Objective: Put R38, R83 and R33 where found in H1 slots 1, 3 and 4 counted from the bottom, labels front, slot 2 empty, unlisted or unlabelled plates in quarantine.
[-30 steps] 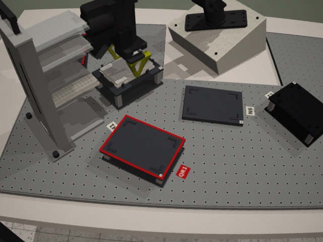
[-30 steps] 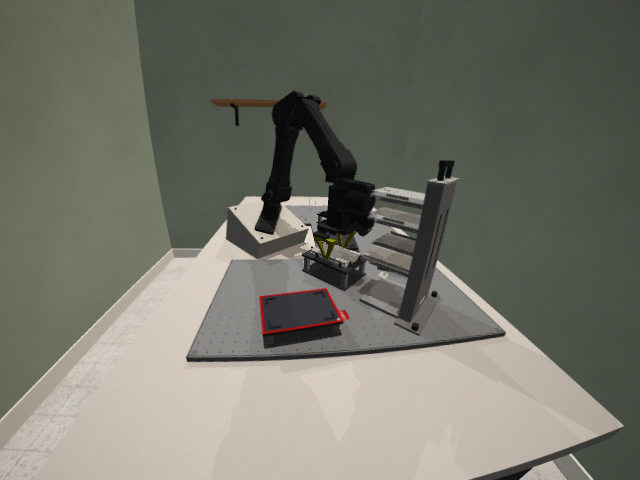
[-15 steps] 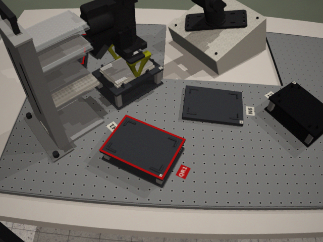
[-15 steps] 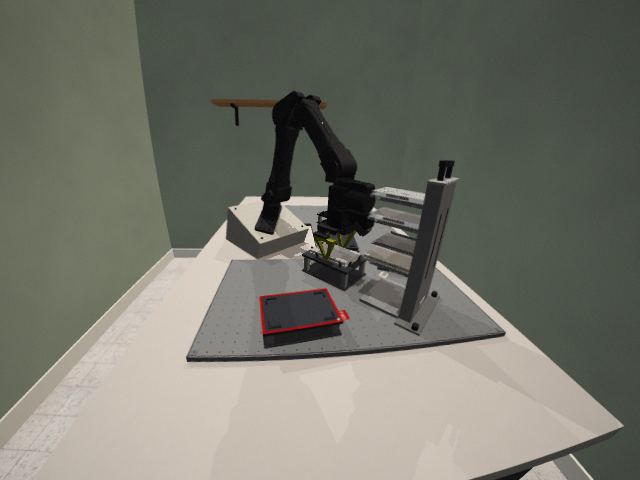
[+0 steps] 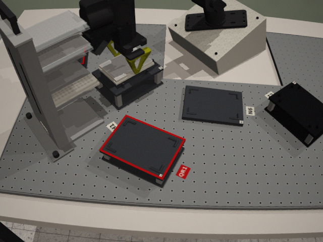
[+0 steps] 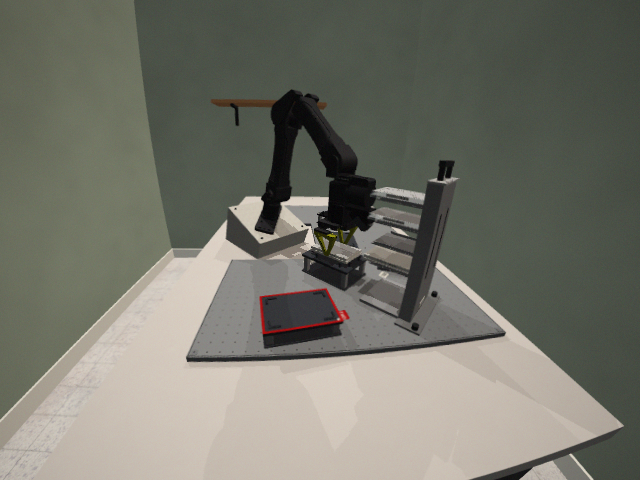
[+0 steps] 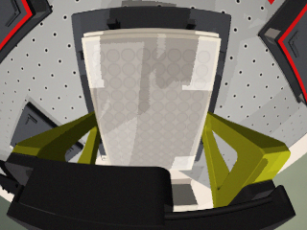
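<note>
My gripper (image 5: 125, 63) (image 6: 336, 248) (image 7: 151, 116) is shut on the long sides of a pale lidded plate (image 5: 112, 70) (image 6: 346, 251) (image 7: 144, 72). The plate seems slightly off the raised dark nest (image 5: 122, 87) (image 7: 153, 16) below; the gap is hard to see. No ID on it is readable. In hotel H1 (image 5: 34, 78) (image 6: 431, 248), a pale plate (image 5: 75, 89) (image 6: 387, 258) sits low, above the bottom shelf. Clear plate-like bodies (image 5: 57, 31) (image 6: 405, 196) show higher up; their IDs are unreadable. QR1 (image 5: 146, 145) (image 6: 299, 310) bears no plate. QR2 cannot be identified clearly.
The hotel stands close beside the gripper and held plate. Recovery nest N6 (image 5: 212, 104) bears no plate. A raised black stand (image 5: 300, 106) is farther right. The arm's sloped pedestal (image 5: 234, 49) (image 6: 258, 240) stands behind. Red-edged nests flank the plate in the wrist view.
</note>
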`<state>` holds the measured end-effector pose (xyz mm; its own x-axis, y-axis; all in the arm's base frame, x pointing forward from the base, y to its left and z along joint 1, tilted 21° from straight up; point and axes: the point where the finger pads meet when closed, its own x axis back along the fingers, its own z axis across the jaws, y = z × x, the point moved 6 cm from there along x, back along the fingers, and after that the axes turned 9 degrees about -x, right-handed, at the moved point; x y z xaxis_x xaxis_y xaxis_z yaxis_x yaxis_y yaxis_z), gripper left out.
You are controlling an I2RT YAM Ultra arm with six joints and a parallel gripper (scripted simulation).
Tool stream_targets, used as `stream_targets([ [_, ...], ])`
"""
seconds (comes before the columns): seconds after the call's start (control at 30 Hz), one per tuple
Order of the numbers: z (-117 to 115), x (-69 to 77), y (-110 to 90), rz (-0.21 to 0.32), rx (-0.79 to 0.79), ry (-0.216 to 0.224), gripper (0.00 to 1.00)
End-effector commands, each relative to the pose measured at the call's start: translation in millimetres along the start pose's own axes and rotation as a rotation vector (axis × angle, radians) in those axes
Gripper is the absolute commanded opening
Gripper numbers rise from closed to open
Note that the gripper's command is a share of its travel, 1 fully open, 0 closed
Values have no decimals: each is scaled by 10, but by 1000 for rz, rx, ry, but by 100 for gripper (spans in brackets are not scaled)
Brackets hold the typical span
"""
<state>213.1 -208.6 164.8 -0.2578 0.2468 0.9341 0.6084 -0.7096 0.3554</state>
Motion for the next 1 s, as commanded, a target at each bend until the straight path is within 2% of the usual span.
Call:
stream_targets([
  [0.0, 27, 184, 67, -40, 0, 1, 85],
  [0.97, 38, 446, 55, -39, 3, 2, 85],
])
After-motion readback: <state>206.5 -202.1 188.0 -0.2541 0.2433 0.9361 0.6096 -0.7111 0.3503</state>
